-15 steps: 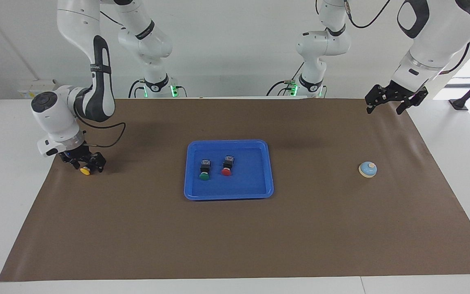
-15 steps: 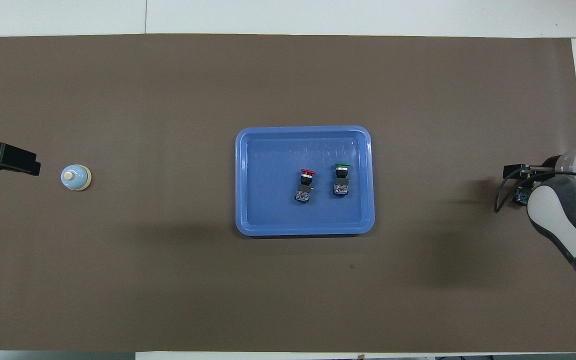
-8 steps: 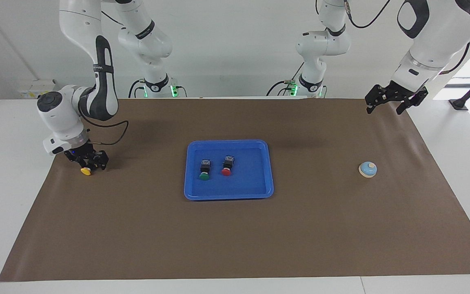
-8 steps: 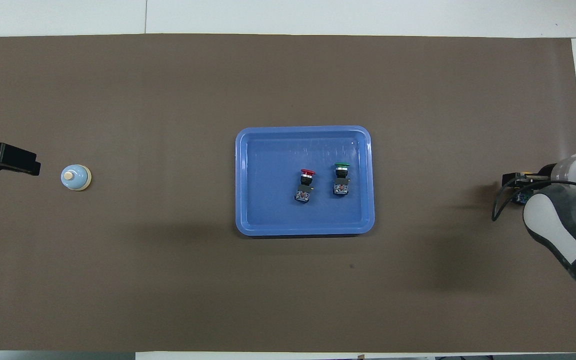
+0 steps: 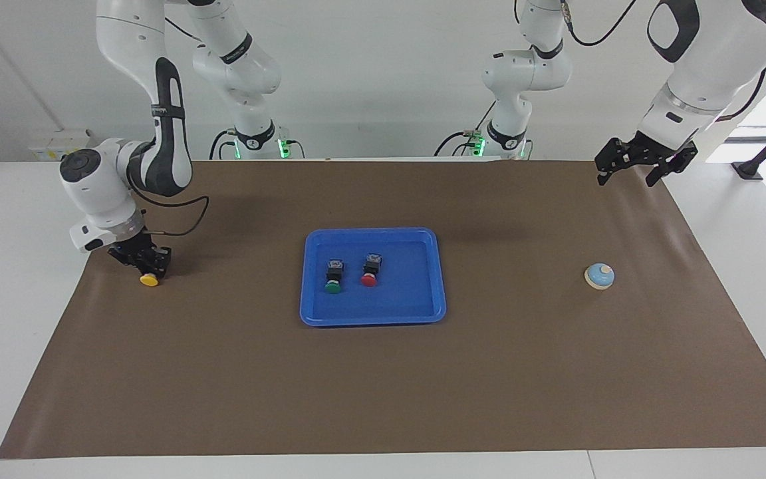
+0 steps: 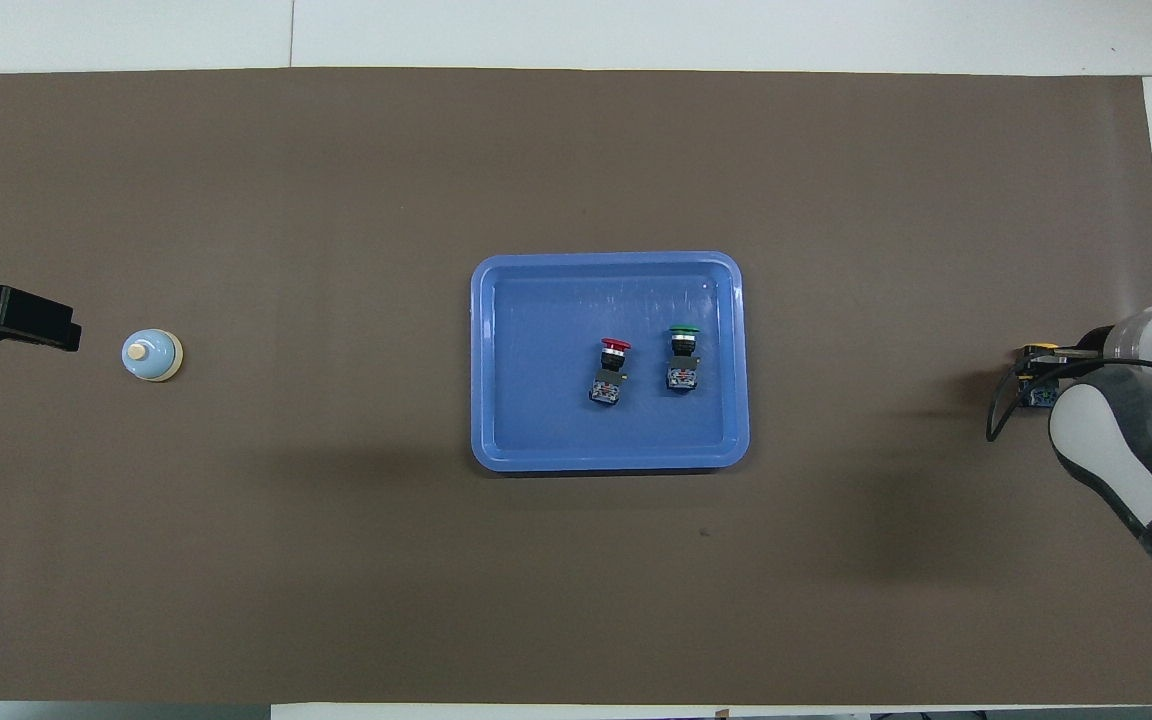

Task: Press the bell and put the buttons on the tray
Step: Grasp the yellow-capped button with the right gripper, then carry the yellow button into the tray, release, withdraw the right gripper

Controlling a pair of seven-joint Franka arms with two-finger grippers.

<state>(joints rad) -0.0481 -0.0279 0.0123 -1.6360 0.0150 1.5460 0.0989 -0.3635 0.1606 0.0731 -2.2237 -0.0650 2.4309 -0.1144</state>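
Right claw (image 5: 144,265) around yellow button (image 5: 149,280)

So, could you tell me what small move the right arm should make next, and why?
Probably lift straight up. The right gripper looks closed around the yellow button on the brown mat, while the green button and red button already lie in the tray. The left gripper waits, open.

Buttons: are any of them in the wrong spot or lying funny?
Yes. The yellow button is off the tray, at the right arm's end of the table, under the right tool. The red button and green button lie tipped on their sides in the tray.
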